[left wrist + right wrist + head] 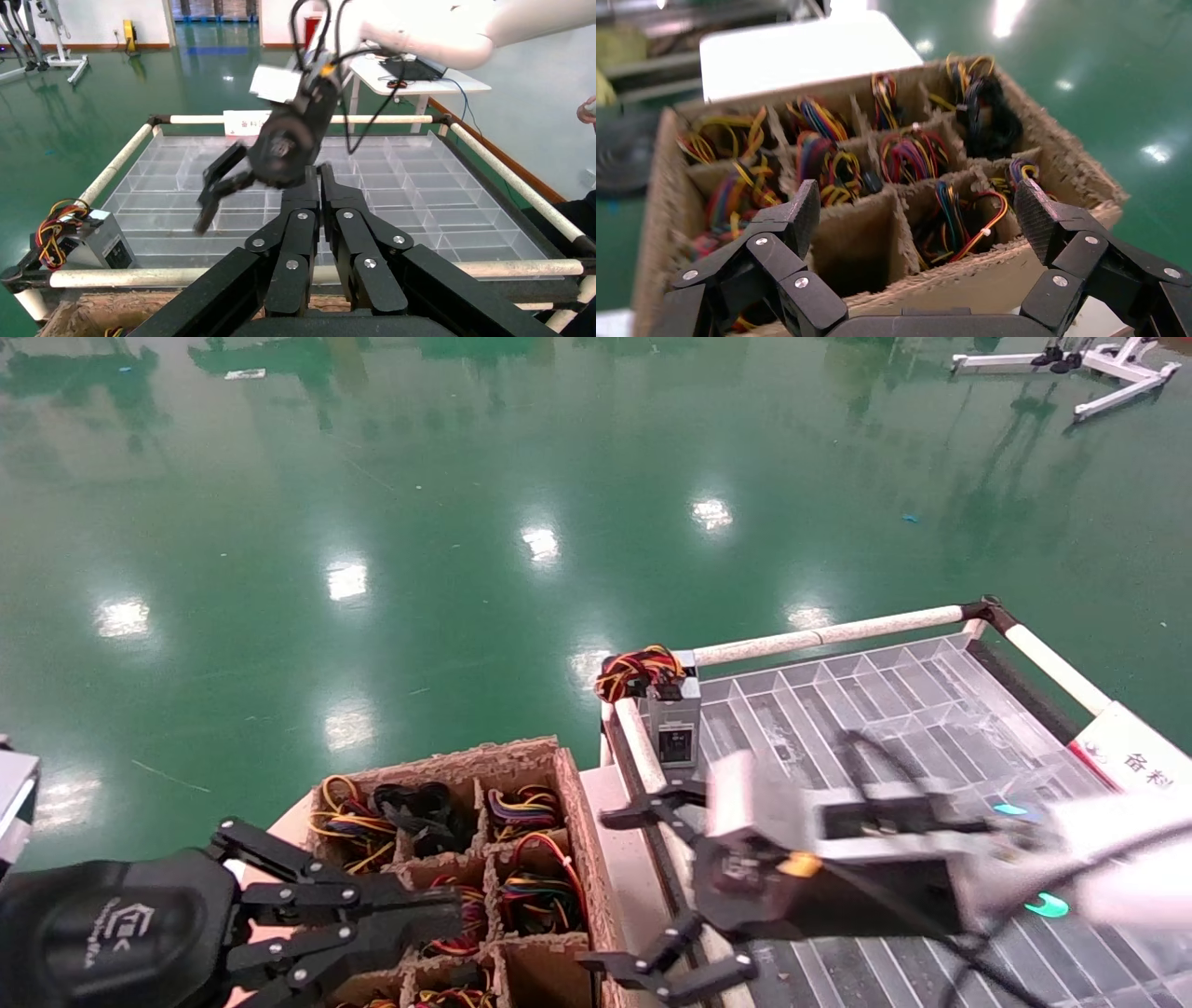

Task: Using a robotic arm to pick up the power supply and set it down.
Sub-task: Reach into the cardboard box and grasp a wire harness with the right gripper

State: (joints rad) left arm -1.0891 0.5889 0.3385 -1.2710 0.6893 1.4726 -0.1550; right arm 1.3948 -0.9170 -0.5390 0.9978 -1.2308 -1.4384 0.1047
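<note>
Grippers frame the near edge of the scene: the left gripper, black and with its fingers pressed together on nothing, hangs over the front cells of a cardboard divider box, while the right gripper of the white robotic arm reaches across the gap between that box and a clear plastic divider tray, its two fingers spread wide and empty. In the right wrist view the same parted fingers bracket the cardboard cells, most of them stuffed with wire bundles in red, yellow, black and blue, one cell just ahead of the fingers looking bare.

Beyond the right gripper, the power supply stands at the tray's far left corner, a small grey metal box with its black socket facing the camera and a loose tangle of coloured wires at its far end, spilling over the white tube rail that borders the tray. Neither gripper touches it. Glossy green floor stretches behind.
</note>
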